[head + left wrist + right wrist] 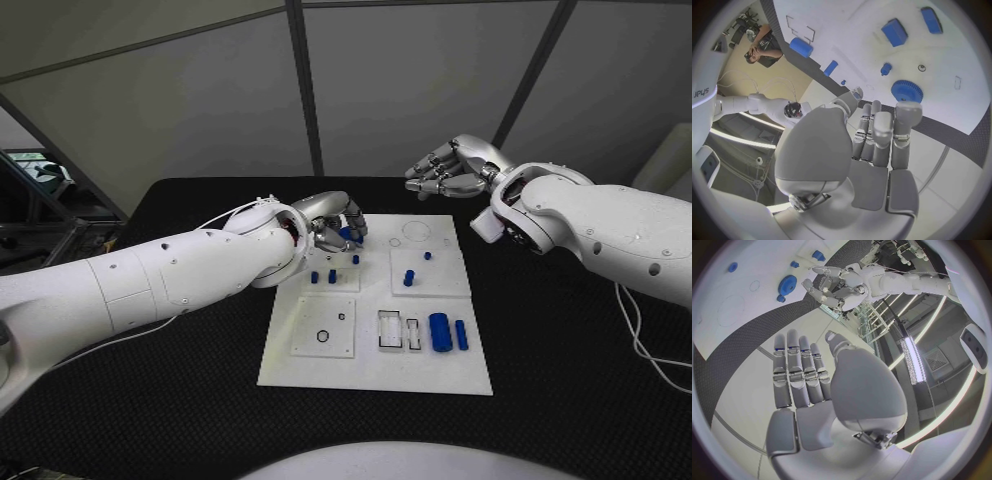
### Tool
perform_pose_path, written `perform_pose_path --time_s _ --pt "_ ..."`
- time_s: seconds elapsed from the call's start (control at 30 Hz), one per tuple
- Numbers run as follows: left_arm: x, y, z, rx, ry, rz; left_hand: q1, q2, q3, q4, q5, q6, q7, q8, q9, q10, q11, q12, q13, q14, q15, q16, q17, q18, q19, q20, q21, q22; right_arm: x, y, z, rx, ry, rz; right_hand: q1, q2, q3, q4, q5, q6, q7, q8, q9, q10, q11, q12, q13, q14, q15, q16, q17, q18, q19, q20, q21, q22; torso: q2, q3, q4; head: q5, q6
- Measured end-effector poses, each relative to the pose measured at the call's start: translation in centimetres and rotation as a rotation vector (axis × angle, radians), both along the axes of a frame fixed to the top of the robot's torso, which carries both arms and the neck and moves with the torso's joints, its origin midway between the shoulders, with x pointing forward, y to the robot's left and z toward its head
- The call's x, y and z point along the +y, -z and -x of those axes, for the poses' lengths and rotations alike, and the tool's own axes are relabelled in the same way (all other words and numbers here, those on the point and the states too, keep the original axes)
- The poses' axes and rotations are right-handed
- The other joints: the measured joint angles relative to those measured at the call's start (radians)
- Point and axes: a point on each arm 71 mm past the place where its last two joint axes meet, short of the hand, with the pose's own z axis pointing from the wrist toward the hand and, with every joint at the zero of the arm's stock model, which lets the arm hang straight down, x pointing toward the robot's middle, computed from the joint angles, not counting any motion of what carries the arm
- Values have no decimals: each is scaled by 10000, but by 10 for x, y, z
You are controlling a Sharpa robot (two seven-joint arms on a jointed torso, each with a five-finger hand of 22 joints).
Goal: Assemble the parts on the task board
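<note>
Task board (378, 362): white plate, centre of black table (577, 400). Blue parts on it: gear (907, 91) at far left, pegs (408, 278) mid-board, cylinders (440, 332) near right. Left hand (335, 224): over the board's far left corner, fingers partly curled, holding nothing. Right hand (453, 168): raised beyond the far edge, fingers loosely curled, holding nothing.

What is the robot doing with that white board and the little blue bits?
It is putting small blue parts together on the white task board. Right now neither hand holds anything. The left hand hovers over the board's far left corner, close to a blue gear. The right hand hangs above the table beyond the board's far edge, fingers curled in. Two blue cylinders lie near the board's front right, and smaller blue pegs stand in the middle.
</note>
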Motion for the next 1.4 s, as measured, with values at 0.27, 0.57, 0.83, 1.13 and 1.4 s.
perform_pose_path --time_s 0.27,0.57,0.83,1.13,1.4 --pt "-7 7 -5 -313 448 -1062 -106 -105 64 -62 0 229 -20 -192 -322 375 -123 -303 -420 524 -131 628 360 -40 947 -118 1700 1573 1 0 0 0 -13 -4 0 0 0 0 0 0 0 0 0 0 0 0 0 0 0 0 0 1 0 0 0 1 -2 -3 7 -17 -12" --pt "-13 11 -6 -177 669 -1683 -240 -131 93 -91 0 478 -95 -296 -446 549 -197 -502 -613 668 -202 819 414 -40 1048 -225 1889 1708 2 0 0 0 -28 -9 0 0 0 0 0 0 0 0 0 0 0 0 0 0 0 0 1 0 0 0 0 1 -11 -4 13 -35 -32" --pt "-13 16 -8 124 699 -2133 -280 -90 93 -91 0 477 -94 -296 -467 583 -231 -566 -648 668 -202 819 414 -39 1048 -225 1831 1672 2 0 0 0 -38 -12 0 0 0 0 0 0 0 0 0 0 0 0 0 0 0 0 1 0 0 0 0 2 -16 -3 24 -55 -47" --pt "-14 21 -9 344 658 -2447 -220 -31 327 -187 0 639 -77 -393 -542 800 -233 -711 -769 668 -202 819 326 -38 1085 -262 1831 1673 3 0 0 -1 -56 -18 0 0 0 0 0 0 0 0 0 0 0 0 -9 0 0 0 1 1 0 0 0 0 -16 0 25 -59 -56" --pt "-14 24 -11 381 652 -2600 -159 30 560 -283 0 710 -77 -431 -597 961 -250 -813 -854 668 -202 859 273 -37 1120 -298 1831 1691 4 0 0 -2 -65 -21 0 0 0 0 0 0 0 0 0 0 0 0 -8 0 0 0 1 0 0 0 0 -6 -14 3 20 -67 -63"
